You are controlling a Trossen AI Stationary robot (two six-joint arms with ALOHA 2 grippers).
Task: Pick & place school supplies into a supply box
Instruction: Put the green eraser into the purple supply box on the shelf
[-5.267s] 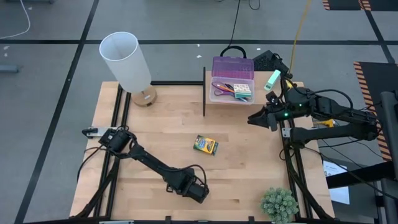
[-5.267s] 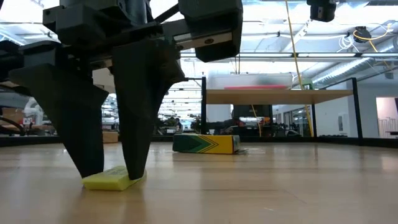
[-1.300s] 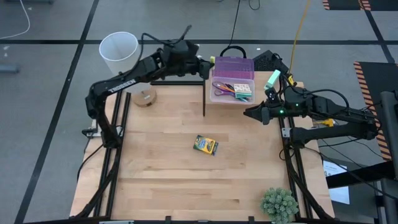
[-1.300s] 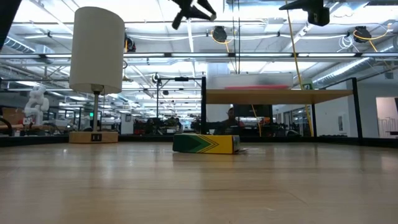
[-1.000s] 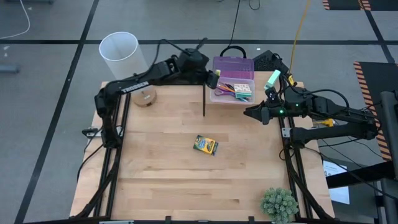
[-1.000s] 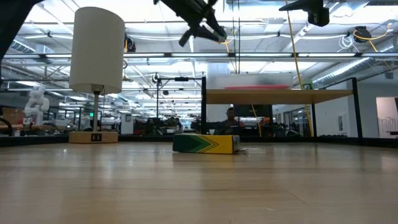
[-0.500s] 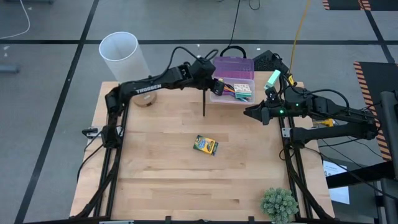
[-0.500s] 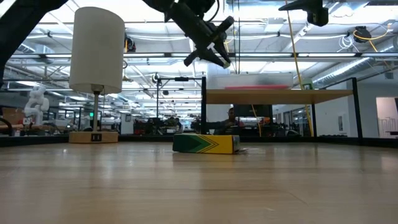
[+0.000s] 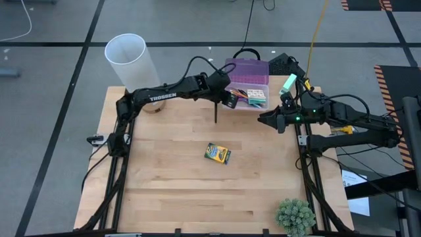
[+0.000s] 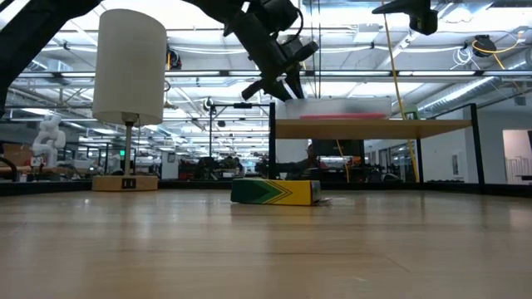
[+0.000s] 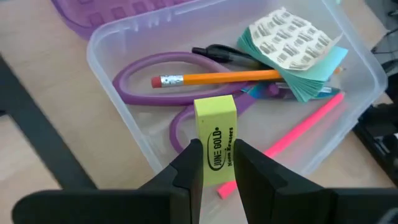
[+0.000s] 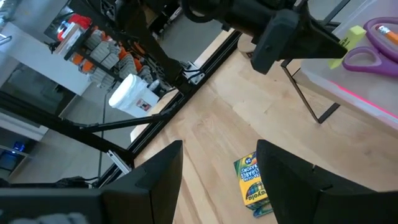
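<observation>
Counter (image 9: 164,191): nearly cleared, one supply left on it. Supply box (image 11: 118,56) sits at the far edge of the counter, purple lid (image 9: 246,69) swung back, so it is open for drops.

In the box already, per the left wrist view: purple-handled scissors (image 11: 134,87), orange pencil (image 11: 230,78), pink pen (image 11: 305,127), black pen (image 11: 221,55), teal sticky notes (image 11: 292,53). That looks like most of the job done.

Crayon box (image 9: 217,154) lies flat mid-counter, well apart from both arms, untouched; it also shows in the low view (image 10: 274,192) and the right wrist view (image 12: 252,183). Judged as the last item to move.

Left hand (image 9: 228,97) hovers over the near-left corner of the supply box, fingers clenched on the yellow eraser (image 11: 215,146), which stands upright between them above the scissors and pink pen. Not yet let go, so this drop is the step in hand.

Right hand (image 9: 268,119) waits just right of the supply box at the counter's right edge, fingers spread and holding nothing in the right wrist view.

Left to do, by my read: release the yellow eraser, then fetch the crayon box.
</observation>
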